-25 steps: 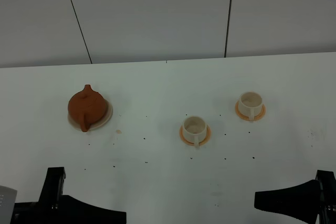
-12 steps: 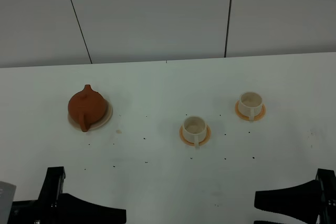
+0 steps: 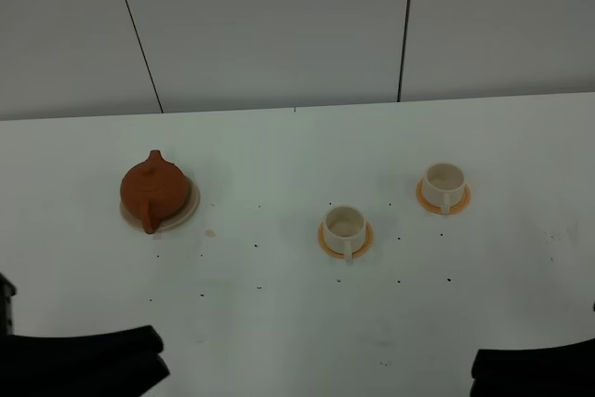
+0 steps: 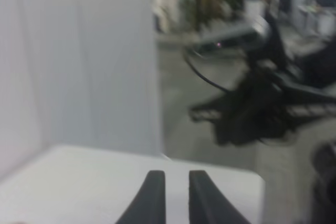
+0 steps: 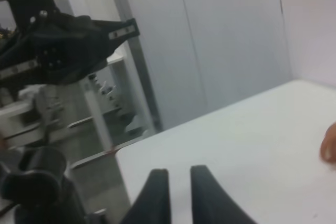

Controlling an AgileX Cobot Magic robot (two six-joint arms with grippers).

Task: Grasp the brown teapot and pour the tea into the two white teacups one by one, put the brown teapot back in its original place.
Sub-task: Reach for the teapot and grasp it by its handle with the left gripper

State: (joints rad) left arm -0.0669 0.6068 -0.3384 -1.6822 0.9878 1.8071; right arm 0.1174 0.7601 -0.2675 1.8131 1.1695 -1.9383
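Observation:
The brown teapot (image 3: 153,190) stands upright on the cream-beige plate (image 3: 190,209) at the left of the table, spout toward the front. Two white teacups, one in the middle (image 3: 345,223) and one further right (image 3: 443,179), stand empty-handed on orange saucers. My left gripper (image 3: 139,364) lies low at the front left edge, well short of the teapot. My right gripper (image 3: 497,369) lies low at the front right. In the wrist views the left gripper (image 4: 176,187) and the right gripper (image 5: 179,184) each show two dark fingers close together with nothing between them.
The white table (image 3: 279,313) carries small dark specks. A grey panelled wall (image 3: 279,25) rises behind it. The right wrist view shows a blurred reddish shape (image 5: 329,144) at the picture's edge and the other arm's black frame (image 5: 58,45) off the table.
Both arms have shifted at the front edge. The left arm's upright black part has dropped from view and its gripper now lies flat. The right gripper sits lower. Teapot and cups have not moved.

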